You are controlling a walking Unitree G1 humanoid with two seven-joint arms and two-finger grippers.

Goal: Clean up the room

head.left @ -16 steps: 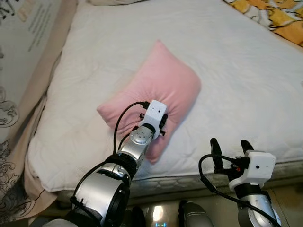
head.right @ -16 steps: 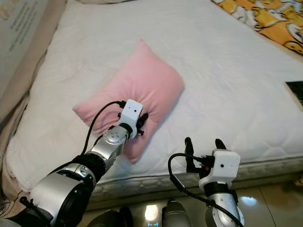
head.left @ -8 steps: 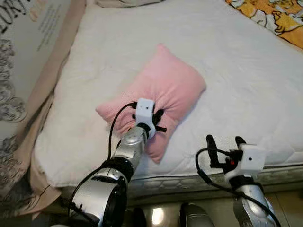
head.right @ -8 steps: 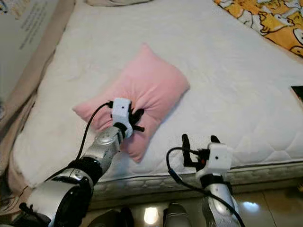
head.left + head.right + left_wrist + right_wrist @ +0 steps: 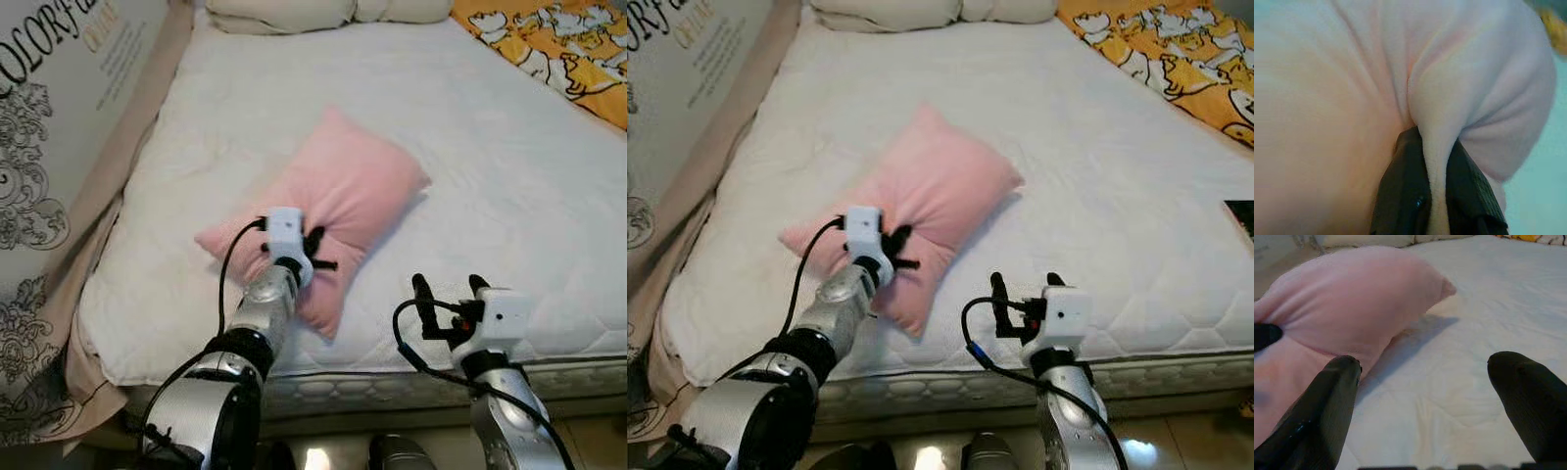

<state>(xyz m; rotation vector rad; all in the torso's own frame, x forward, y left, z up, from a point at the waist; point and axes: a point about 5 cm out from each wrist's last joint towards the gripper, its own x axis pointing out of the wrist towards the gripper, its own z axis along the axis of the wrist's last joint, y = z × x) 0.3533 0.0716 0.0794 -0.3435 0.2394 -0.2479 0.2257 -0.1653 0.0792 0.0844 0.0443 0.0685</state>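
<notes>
Left eye view: pink pillow (image 5: pixel 333 211) lies on the white mattress (image 5: pixel 509 166), near its front-left part; left gripper (image 5: pixel 315 250) is clamped on a fold near the middle of its top face. Compared with a second ago the camera has tilted up, so the cream pillows (image 5: pixel 323 12) at the head of the bed now show; the pillow itself looks barely shifted. Right eye view: right gripper (image 5: pixel 1024 294) hovers at the mattress front edge, fingers spread, holding nothing. Left wrist view: pink fabric pinched between both black fingers (image 5: pixel 1400 196), grip solid. Right wrist view: fingers apart, pillow ahead. Judgement: grasp secured, so lifting it toward the head pillows comes next.
</notes>
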